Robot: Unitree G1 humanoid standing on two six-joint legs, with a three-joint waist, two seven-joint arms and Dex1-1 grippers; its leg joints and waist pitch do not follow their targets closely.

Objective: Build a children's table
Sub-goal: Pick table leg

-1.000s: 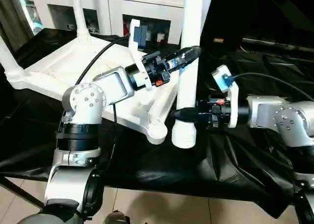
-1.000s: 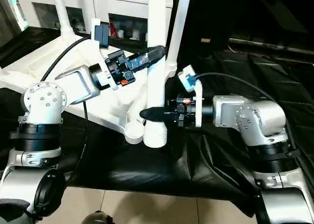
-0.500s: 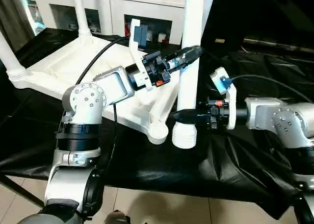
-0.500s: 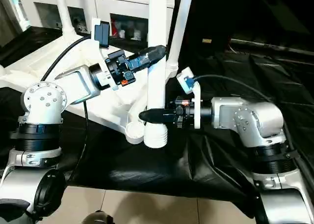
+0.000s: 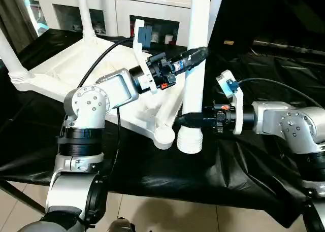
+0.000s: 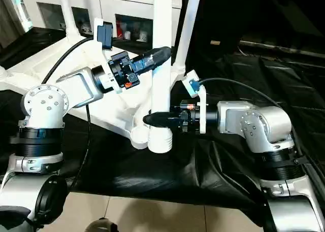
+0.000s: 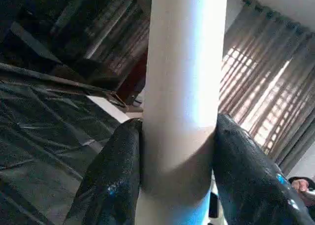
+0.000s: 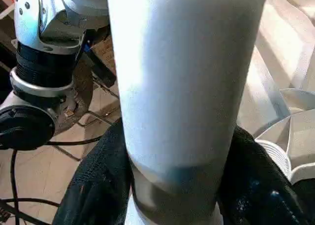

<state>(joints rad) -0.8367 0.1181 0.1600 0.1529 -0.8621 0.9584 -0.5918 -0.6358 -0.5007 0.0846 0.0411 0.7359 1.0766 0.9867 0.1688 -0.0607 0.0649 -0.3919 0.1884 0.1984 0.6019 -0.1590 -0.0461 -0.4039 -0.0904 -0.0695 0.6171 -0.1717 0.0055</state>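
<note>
Two black tools point(image 5: 199, 53) point(image 5: 184, 120) | smooth white tubular leg point(image 5: 195, 74) | clamped

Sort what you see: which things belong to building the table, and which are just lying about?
Job: tabletop; held leg; fitted legs; left gripper; right gripper.
Lying about: cabinet; black sheet.

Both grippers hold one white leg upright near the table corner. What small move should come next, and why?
Probably shift the leg sideways until its flared end sits over the empty corner socket of the tabletop, then lower it. The left gripper and right gripper both clamp it upright, but its end hangs just beside the socket, not in it.
</note>
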